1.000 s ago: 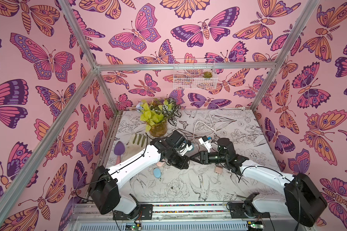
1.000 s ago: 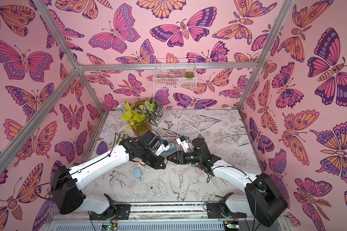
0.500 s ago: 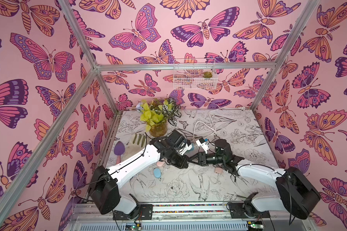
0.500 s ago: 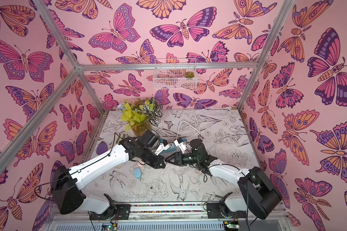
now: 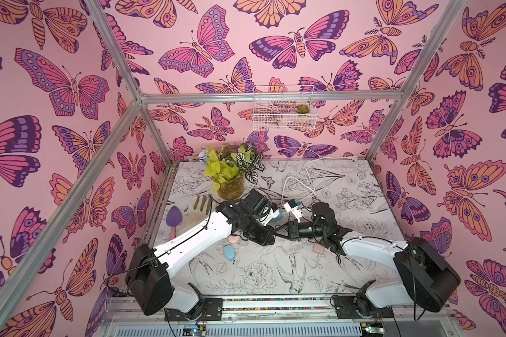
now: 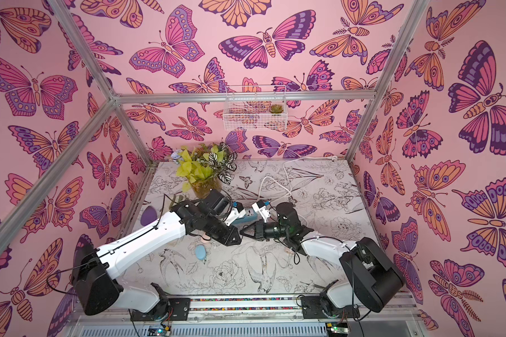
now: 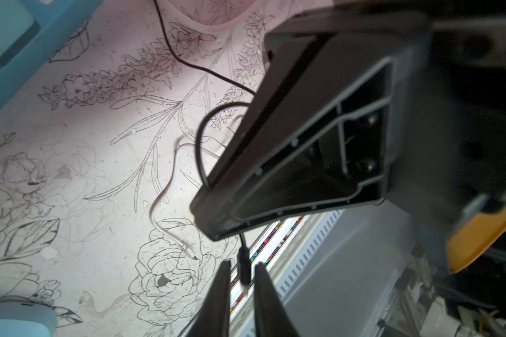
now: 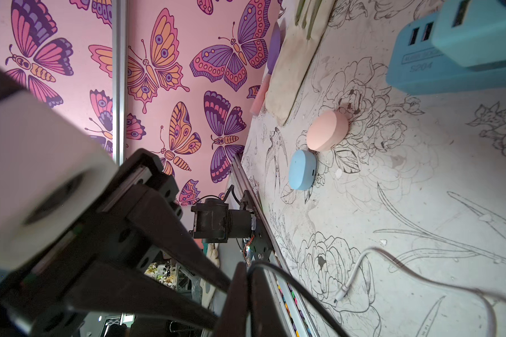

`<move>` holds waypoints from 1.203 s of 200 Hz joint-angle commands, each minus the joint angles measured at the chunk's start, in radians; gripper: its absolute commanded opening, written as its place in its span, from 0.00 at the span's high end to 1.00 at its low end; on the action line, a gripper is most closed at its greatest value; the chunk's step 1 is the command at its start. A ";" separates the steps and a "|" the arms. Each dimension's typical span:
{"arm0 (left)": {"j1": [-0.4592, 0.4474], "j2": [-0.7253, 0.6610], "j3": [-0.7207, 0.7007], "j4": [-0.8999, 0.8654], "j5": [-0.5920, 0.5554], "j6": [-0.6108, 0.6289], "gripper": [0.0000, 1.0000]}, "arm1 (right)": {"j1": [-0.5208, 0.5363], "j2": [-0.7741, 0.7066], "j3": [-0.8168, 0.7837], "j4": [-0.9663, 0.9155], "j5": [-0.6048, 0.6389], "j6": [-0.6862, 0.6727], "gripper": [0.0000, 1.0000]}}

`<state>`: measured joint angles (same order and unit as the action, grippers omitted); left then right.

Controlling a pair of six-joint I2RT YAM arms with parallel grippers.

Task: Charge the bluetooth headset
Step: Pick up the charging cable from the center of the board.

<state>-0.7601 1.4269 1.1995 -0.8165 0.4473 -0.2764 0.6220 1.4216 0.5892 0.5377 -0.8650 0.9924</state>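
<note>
Swapping hands is what has just happened. A second ago the left gripper (image 7: 242,264) was clenched on the black lead (image 8: 289,280) while the right gripper (image 8: 247,267) stood half open beside it. Now the right one is clamped tight on the lead just behind its plug (image 7: 244,270). The left's fingers have slackened and stand a little apart, with the plug hanging between them and, as far as I can see, a sliver of daylight on either side. I'd judge the lead has passed to the right arm, plug end free, ready to be carried to the headset. Nothing is plugged in yet.

I take the headset to be the blue oval case (image 5: 230,252). It lies flat on the table at about 8 o'clock from where the two grippers meet, near them but untouched. It looks smooth, rounded and closed, with a small dark port on its edge. From that same meeting point, a pink case (image 5: 233,239) sits just beside the blue one at 9 o'clock, and the blue power strip (image 8: 421,67) lies at 12.
</note>
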 commanded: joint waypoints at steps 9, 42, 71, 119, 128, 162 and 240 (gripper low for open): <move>0.015 -0.070 -0.053 0.059 -0.052 -0.042 0.63 | -0.017 0.005 0.055 -0.079 0.039 0.059 0.96; 0.015 -0.182 -0.143 0.205 -0.101 -0.121 0.48 | -0.027 0.004 0.086 -0.114 0.069 0.130 0.96; -0.002 -0.258 -0.209 0.298 -0.154 -0.149 0.41 | -0.027 0.001 0.107 -0.110 0.097 0.218 0.96; -0.048 -0.290 -0.246 0.390 -0.276 -0.135 0.39 | -0.025 -0.007 0.116 -0.020 0.105 0.371 0.95; -0.050 -0.283 -0.247 0.403 -0.282 -0.132 0.40 | -0.025 -0.011 0.118 -0.019 0.104 0.385 0.95; -0.058 -0.251 -0.241 0.427 -0.302 -0.124 0.49 | -0.024 -0.029 0.118 -0.024 0.108 0.395 0.94; -0.062 -0.238 -0.256 0.443 -0.276 -0.125 0.70 | -0.024 -0.039 0.101 0.021 0.118 0.448 0.94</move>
<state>-0.8146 1.1828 0.9688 -0.3893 0.1669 -0.4046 0.5980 1.4036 0.6785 0.5232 -0.7559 1.4178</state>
